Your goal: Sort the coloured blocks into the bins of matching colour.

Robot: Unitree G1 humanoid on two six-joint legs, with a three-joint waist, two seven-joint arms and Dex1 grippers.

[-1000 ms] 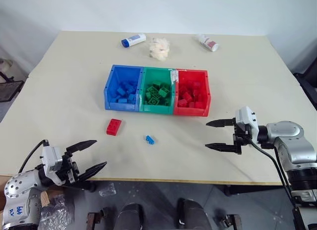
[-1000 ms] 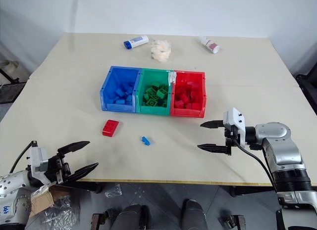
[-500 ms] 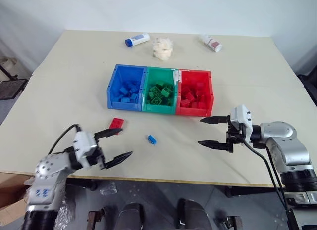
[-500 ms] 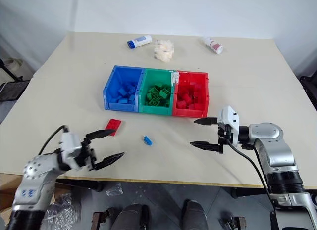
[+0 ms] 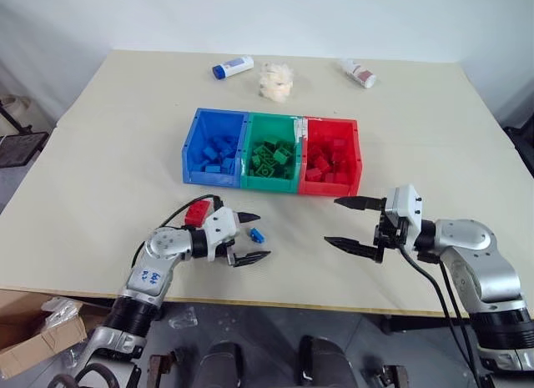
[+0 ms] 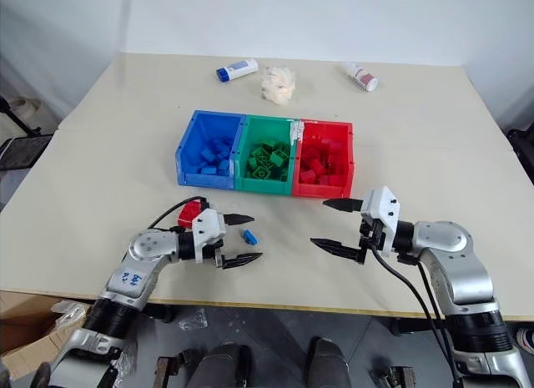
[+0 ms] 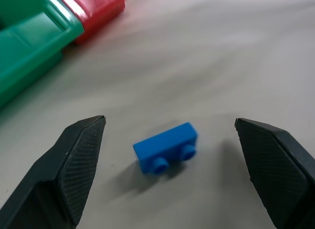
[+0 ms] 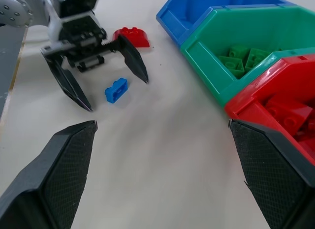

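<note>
A small blue block (image 5: 256,234) lies on the table in front of the bins. My left gripper (image 5: 264,235) is open, and its fingers (image 7: 78,160) stand on either side of the block without touching it. Just behind that hand lies a red block (image 5: 197,211), partly hidden by it. The blue bin (image 5: 210,178), the green bin (image 5: 267,183) and the red bin (image 5: 332,188) stand joined in a row, each holding several blocks of its own colour. To the right of the blue block, in front of the red bin, my right gripper (image 5: 331,220) hovers open and empty.
Two white bottles (image 5: 227,68) (image 5: 356,73) and a crumpled white wad (image 5: 274,81) lie at the table's far side. The table's front edge (image 5: 275,304) runs just below both hands. A cardboard box (image 5: 37,355) sits on the floor at the left.
My left arm has swung in from the table's front left corner, and its open fingers now straddle the blue block. The right gripper has drifted slightly left, still open.
</note>
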